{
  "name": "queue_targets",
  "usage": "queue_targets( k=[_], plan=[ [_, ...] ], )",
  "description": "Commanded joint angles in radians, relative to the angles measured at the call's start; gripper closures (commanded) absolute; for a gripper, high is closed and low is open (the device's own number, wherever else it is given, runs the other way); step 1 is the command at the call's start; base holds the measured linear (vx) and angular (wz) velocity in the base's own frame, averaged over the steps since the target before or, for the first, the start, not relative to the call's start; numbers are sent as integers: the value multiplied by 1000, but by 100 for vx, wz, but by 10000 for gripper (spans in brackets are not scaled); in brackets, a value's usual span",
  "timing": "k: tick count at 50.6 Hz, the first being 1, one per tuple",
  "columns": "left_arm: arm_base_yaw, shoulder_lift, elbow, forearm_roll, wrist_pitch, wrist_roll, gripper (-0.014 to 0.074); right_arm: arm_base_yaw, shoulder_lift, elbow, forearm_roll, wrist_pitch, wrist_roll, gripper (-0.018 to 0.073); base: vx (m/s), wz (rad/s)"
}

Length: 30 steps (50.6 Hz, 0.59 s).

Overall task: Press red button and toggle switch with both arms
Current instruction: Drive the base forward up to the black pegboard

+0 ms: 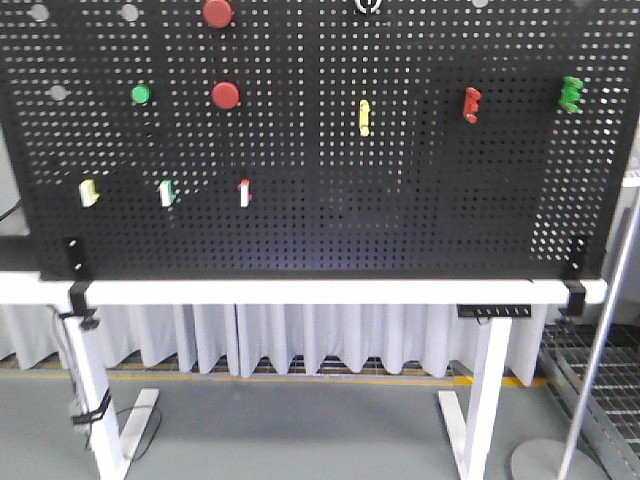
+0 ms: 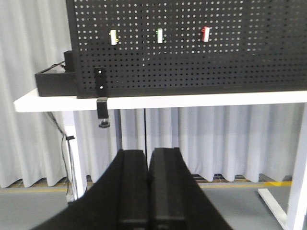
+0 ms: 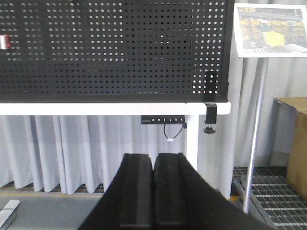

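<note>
While I watch wrist views: left gripper (image 2: 148, 158) pressed together, right gripper (image 3: 153, 160) same, both bottom centre. Red button (image 1: 225, 95) upper left of front view, second red button (image 1: 217, 12) above; toggle switch (image 1: 367, 5) at top edge, centre.

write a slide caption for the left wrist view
Left claw, shut and low, faces a black pegboard on a white table, with a yellow rocker, green rocker and red rocker in a row.
</note>
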Motion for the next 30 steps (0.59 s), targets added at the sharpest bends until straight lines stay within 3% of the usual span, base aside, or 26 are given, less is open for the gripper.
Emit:
queue_targets(
  k=[1,30],
  plan=[
    [-2,-16,34,-2,-80,0,595,-7,-9,11,-1,-81,-5,563,45,-4],
    [-2,-16,34,-2,-80,0,595,-7,-9,11,-1,-81,-5,563,38,-2]
  ],
)
